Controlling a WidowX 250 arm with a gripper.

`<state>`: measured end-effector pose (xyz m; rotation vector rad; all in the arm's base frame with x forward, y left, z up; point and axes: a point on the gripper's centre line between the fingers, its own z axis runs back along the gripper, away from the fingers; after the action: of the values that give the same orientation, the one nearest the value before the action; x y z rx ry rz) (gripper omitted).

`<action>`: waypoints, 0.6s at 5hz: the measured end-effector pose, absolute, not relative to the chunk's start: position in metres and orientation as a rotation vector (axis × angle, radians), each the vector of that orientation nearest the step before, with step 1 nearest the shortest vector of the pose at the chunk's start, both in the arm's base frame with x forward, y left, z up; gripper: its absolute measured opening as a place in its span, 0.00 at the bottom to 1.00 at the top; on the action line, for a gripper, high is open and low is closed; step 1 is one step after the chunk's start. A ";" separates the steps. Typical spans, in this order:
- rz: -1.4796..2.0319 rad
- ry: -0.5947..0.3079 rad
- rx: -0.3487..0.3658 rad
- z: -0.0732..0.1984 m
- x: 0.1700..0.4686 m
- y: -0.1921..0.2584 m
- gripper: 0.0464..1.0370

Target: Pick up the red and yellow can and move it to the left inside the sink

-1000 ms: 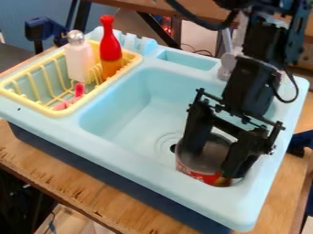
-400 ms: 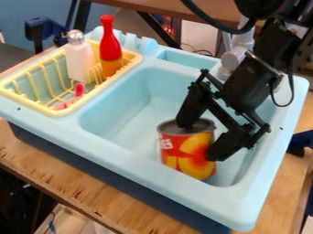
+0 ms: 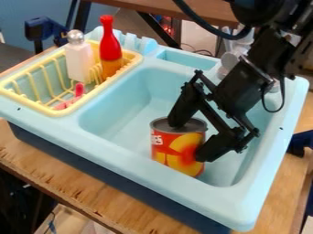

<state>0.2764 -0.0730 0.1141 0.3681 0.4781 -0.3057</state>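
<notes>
In the camera view, I have the tool [image 3: 189,142] coming in at a slant over the right part of the toy sink's basin [image 3: 137,116], and it stands wide. One finger reaches over the open grey top of the can [image 3: 171,155], the other lies against its right side. I can't tell how hard they press, if at all. The can is upright or nearly so, close to the near rim [image 3: 183,189], which makes it hard for me to say whether its base touches the basin floor.

What worries me is the uneven hold: with one finger high and one low, closing could tip the can or slide it out sideways. Dragged toward me, it could catch on the near wall; the high finger could also snag inside the lip and pull the can over.

The faucet [image 3: 231,60] sits just behind the arm, so backing off to the far side could knock it. At far left, the yellow rack [image 3: 55,112] holds a white shaker [image 3: 79,64], a red bottle [image 3: 109,45] and a pink utensil [image 3: 79,89]. A wide swing there could topple the tall bottle. The sink rests on the wooden desk [image 3: 24,153].
</notes>
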 end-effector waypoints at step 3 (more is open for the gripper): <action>-0.248 0.454 0.404 0.121 0.270 -0.065 0.96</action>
<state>0.2700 -0.0652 0.1211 0.4043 0.4537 -0.2480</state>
